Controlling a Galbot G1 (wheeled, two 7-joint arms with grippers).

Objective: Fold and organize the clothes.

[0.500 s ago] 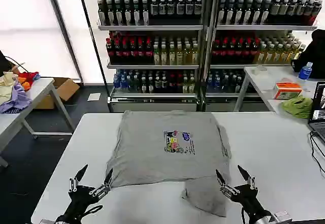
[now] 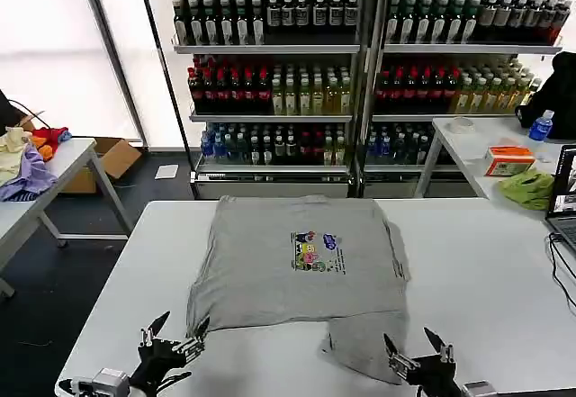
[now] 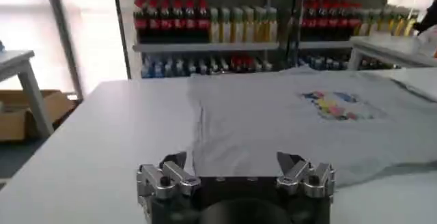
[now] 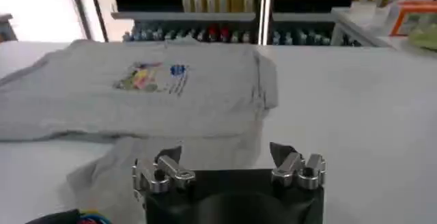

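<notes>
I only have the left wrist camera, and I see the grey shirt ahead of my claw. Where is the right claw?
Observer: The right claw is open at the near edge of the table, pointing at the T-shirt.
Operator: Is the shirt lying flat on that side?
Observer: Mostly, with the print facing up. But a loose flap sticks out from its near right corner toward the robot, just ahead of that claw.
</notes>
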